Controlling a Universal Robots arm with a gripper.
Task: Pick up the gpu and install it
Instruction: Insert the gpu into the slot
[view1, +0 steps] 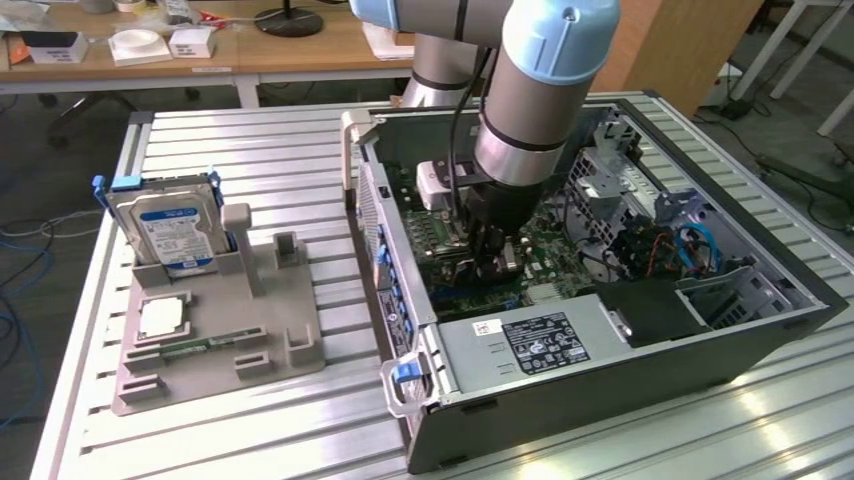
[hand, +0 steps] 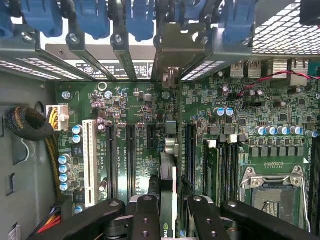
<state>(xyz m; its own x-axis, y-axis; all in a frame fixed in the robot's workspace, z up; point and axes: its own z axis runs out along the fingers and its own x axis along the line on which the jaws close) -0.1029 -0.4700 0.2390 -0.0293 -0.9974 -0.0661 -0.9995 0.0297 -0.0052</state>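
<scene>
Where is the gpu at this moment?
The gpu stands on edge in the gripper, over the motherboard's expansion slots inside the open computer case.

Even, bright overhead light. Glare streaks the bench (view1: 747, 420) slats at five o'clock; the case (view1: 601, 400) interior lies in shadow. The wrist view is sharp, its gripper fingers (hand: 145, 220) slightly soft.

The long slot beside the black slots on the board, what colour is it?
White slot; clearest in the wrist view.
</scene>
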